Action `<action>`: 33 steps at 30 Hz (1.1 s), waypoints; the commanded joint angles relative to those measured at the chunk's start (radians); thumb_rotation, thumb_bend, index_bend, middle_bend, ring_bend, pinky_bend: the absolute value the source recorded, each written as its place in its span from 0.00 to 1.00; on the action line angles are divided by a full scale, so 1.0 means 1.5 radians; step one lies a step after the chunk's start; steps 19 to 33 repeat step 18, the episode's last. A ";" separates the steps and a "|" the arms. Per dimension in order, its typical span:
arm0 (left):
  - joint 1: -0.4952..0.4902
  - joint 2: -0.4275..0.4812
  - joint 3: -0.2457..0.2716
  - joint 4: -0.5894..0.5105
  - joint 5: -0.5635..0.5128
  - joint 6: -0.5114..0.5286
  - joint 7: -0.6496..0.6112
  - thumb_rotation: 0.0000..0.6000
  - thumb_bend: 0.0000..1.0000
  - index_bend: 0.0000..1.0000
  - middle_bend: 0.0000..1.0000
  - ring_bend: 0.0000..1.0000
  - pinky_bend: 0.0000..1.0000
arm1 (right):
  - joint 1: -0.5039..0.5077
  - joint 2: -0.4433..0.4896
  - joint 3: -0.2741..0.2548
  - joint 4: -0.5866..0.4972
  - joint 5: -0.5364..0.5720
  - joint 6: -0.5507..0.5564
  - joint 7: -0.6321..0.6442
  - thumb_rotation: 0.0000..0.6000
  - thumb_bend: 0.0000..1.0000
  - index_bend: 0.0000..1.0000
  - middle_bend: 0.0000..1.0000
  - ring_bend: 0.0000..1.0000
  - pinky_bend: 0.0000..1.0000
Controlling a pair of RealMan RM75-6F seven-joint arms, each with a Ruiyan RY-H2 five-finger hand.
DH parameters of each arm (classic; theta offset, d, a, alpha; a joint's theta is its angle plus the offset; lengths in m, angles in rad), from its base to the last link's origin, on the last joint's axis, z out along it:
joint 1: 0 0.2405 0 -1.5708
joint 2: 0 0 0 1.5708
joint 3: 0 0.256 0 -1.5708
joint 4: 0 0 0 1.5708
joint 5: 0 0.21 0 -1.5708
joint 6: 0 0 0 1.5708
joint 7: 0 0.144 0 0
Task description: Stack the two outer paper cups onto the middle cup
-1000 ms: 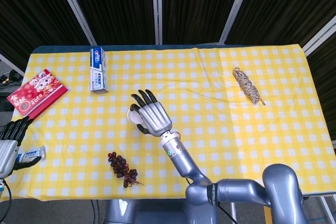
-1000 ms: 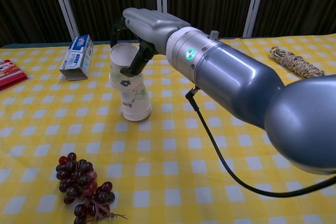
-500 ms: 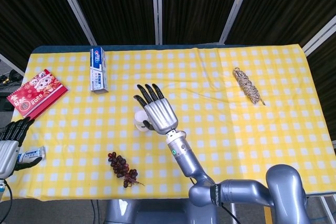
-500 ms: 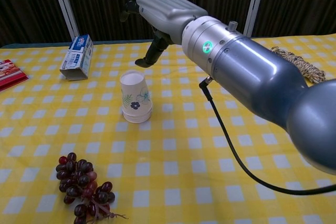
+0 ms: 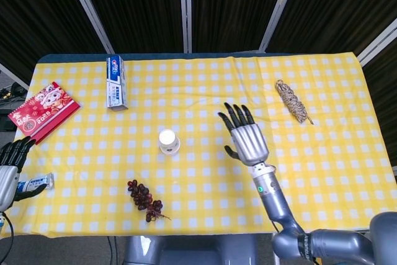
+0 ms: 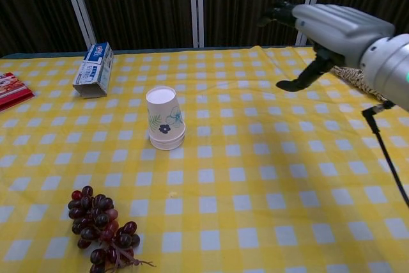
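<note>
since thin paper crushes easily, the upside-down paper cup stack [image 5: 169, 141] at table centre wants a light side grip. right hand [image 5: 246, 137] hovers at its three o'clock, fingers spread, empty; left hand [image 5: 9, 167] looks empty.

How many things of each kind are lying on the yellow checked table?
Paper cup stack: 1 (cups nested upside down; how many cannot be told)
Toothpaste box: 1
Red packet: 1
Toothpaste tube: 1
Bunch of grapes: 1
Rope bundle: 1
Total: 6 things
</note>
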 commanded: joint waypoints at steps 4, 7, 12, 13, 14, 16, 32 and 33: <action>0.003 -0.018 0.000 0.006 0.011 0.013 0.024 1.00 0.12 0.00 0.00 0.00 0.00 | -0.150 0.098 -0.113 0.026 -0.086 0.082 0.166 1.00 0.14 0.12 0.00 0.00 0.00; 0.002 -0.029 0.003 0.015 0.016 0.014 0.039 1.00 0.12 0.00 0.00 0.00 0.00 | -0.201 0.128 -0.149 0.047 -0.089 0.097 0.197 1.00 0.13 0.11 0.00 0.00 0.00; 0.010 -0.044 0.009 0.027 0.027 0.028 0.070 1.00 0.12 0.00 0.00 0.00 0.00 | -0.271 0.162 -0.186 0.088 -0.124 0.136 0.251 1.00 0.13 0.08 0.00 0.00 0.00; 0.012 -0.045 0.010 0.027 0.028 0.030 0.073 1.00 0.12 0.00 0.00 0.00 0.00 | -0.282 0.167 -0.187 0.095 -0.131 0.142 0.262 1.00 0.13 0.08 0.00 0.00 0.00; 0.013 -0.046 0.010 0.027 0.029 0.033 0.075 1.00 0.12 0.00 0.00 0.00 0.00 | -0.289 0.171 -0.187 0.100 -0.135 0.145 0.268 1.00 0.13 0.08 0.00 0.00 0.00; 0.016 -0.047 0.010 0.028 0.031 0.038 0.079 1.00 0.12 0.00 0.00 0.00 0.00 | -0.302 0.178 -0.184 0.109 -0.145 0.151 0.283 1.00 0.13 0.07 0.00 0.00 0.00; 0.018 -0.047 0.010 0.027 0.032 0.043 0.082 1.00 0.12 0.00 0.00 0.00 0.00 | -0.311 0.184 -0.181 0.115 -0.155 0.154 0.296 1.00 0.13 0.07 0.00 0.00 0.00; 0.018 -0.047 0.010 0.027 0.032 0.043 0.082 1.00 0.12 0.00 0.00 0.00 0.00 | -0.311 0.184 -0.181 0.115 -0.155 0.154 0.296 1.00 0.13 0.07 0.00 0.00 0.00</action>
